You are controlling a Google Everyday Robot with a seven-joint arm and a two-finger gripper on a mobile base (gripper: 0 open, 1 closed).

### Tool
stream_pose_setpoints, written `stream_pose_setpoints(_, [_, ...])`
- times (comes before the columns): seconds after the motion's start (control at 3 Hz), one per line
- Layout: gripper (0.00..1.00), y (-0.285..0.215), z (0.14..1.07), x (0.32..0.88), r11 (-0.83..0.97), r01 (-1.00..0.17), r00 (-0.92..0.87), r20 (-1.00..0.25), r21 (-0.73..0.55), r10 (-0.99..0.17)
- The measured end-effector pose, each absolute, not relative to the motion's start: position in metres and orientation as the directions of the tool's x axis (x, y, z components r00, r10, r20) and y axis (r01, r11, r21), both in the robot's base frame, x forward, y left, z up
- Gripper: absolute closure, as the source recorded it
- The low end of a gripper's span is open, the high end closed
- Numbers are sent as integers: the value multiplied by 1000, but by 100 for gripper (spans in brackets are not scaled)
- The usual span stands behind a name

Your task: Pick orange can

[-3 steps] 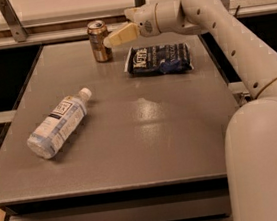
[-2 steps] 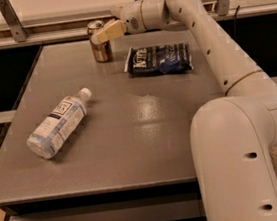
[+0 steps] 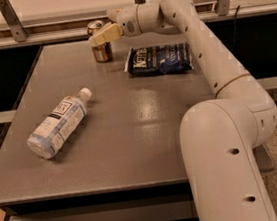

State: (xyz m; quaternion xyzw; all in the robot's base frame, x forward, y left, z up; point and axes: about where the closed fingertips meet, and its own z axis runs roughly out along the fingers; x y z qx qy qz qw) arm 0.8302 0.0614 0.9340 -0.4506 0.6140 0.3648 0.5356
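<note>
Bottle (image 3: 57,125) lies on its side at the left front of the table (image 3: 133,148), cap pointing toward the far right. Orange can (image 3: 102,51) stands upright near the far edge, left of centre, with the gripper (image 3: 102,31) at its upper part; the gripper is spread, not clamped on it. Chip bag (image 3: 160,59) lies flat just right of the can, beneath the arm (image 3: 195,35) reaching in from the right.
</note>
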Motion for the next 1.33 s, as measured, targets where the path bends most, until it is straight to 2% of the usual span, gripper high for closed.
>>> stream_pose_setpoints(0.33, [18, 65, 933, 830, 323, -946, -21, -986, -33, -162])
stream_pose_setpoints(1.33, [87, 77, 928, 829, 309, -951, -26, -986, -26, -162])
